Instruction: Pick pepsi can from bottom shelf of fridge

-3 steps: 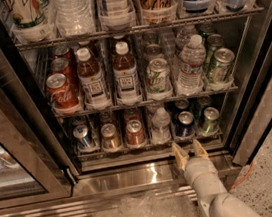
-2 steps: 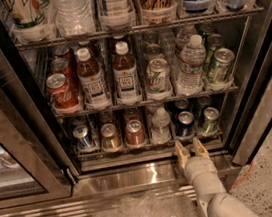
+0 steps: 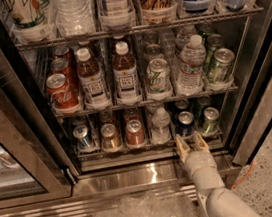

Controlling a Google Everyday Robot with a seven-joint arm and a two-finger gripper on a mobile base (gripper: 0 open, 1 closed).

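One hand (image 3: 192, 146), jaws apart, before one pepsi can (image 3: 185, 123), bottom shelf (image 3: 122, 152).

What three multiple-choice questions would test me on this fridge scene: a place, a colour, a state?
1. Where is the robot's two-finger claw?
A) among the middle-shelf bottles
B) at the front rail of the chrome wire bottom shelf, just below the small dark navy-blue pepsi can
C) at the top shelf
2. What colour is the shiny metal can right of the pepsi can?
A) orange
B) white
C) green
3. The claw is:
A) open, empty
B) shut on the pepsi can
C) shut on a bottle
Answers: B, it sits at that rail; C, its sides are green; A, its fingers stand apart around nothing.
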